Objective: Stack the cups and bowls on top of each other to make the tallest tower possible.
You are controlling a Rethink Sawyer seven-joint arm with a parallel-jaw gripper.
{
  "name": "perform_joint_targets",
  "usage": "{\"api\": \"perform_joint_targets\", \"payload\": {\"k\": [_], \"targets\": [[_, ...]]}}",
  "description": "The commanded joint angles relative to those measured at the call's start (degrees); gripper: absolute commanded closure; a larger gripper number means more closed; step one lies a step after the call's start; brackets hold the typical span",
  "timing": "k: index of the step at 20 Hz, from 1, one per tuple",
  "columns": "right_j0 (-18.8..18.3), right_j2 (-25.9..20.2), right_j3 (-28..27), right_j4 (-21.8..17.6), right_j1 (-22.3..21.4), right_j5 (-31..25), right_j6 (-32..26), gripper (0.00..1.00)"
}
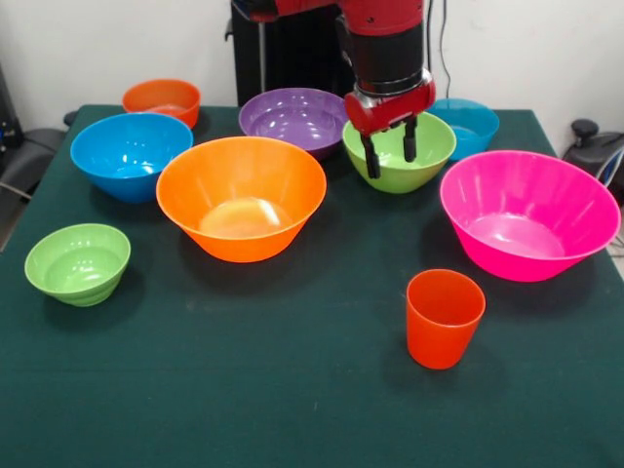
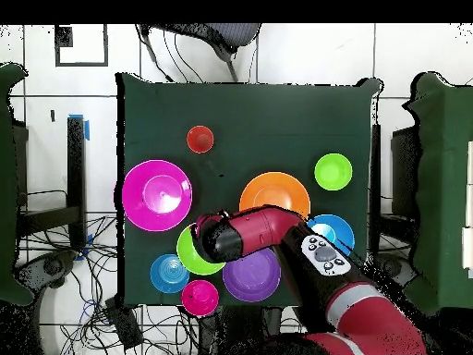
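Overhead alone shows small magenta bowl (image 2: 200,296)

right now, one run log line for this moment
end effector: open, over medium green bowl | cup: upright, alone | large pink bowl: empty | nothing stacked

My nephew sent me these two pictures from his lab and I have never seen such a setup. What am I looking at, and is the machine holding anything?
It is a red and black robot arm at a table with a dark green cloth. One picture looks across the table at the arm; the other looks straight down from above. At the arm's end is a gripper with two dark fingers, open and holding nothing, hanging over a medium green bowl. Standing apart on the cloth are a large orange bowl, a large pink bowl, blue and purple bowls, several smaller bowls, and one orange-red cup. Nothing is stacked yet.
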State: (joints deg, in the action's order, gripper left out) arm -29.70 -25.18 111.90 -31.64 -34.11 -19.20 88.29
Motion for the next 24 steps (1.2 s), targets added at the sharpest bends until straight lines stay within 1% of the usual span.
{"api": "perform_joint_targets", "payload": {"k": [1,6,10,12,15,21,24], "targets": [[-0.1,-0.6,-1.0,-4.0,4.4,-4.2,-2.3,0.00],[0.6,-0.6,-1.3,-4.1,3.8,-5.3,-2.9,0.00],[0.7,-0.1,-1.6,-5.1,4.9,-5.6,-3.8,0.00],[0.6,-0.4,-1.7,-5.2,4.6,-6.7,-4.7,0.00],[0.7,-0.3,-1.9,-5.3,4.6,-6.8,-4.5,0.00],[1.6,0.6,-2.6,-6.8,4.5,-6.1,-3.9,0.00],[2.2,1.6,-3.1,-8.4,4.8,-4.6,-2.8,0.00]]}}
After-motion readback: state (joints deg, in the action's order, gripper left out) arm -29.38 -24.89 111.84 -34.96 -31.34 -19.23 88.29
